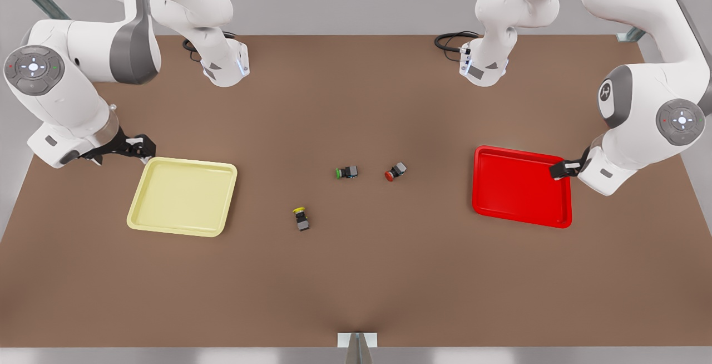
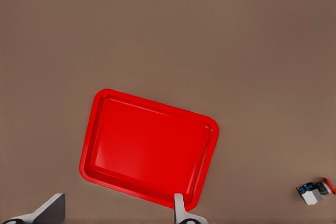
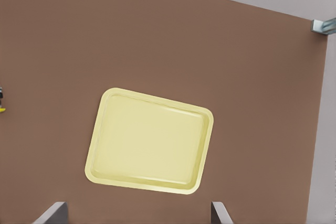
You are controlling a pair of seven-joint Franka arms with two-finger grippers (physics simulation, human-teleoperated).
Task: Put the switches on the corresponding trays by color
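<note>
The yellow-capped switch (image 1: 301, 217) lies on the brown table near the middle, and its edge shows in the right wrist view (image 3: 1, 100). The red-capped switch (image 1: 395, 172) (image 2: 315, 192) lies on its side further back. Both trays are bare: the pale yellow tray (image 1: 183, 196) (image 3: 149, 140) on the front view's left, the red tray (image 1: 520, 186) (image 2: 149, 148) on its right. My left gripper (image 1: 562, 170) (image 2: 116, 199) hangs open by the red tray's far right corner. My right gripper (image 1: 142, 146) (image 3: 136, 205) hangs open by the yellow tray's far left corner.
A green-capped switch (image 1: 347, 172) lies just left of the red-capped one. Both arm bases (image 1: 225, 66) (image 1: 484, 69) and a black cable (image 1: 450, 40) stand at the table's back edge. A metal bracket (image 1: 357, 344) sits at the front edge.
</note>
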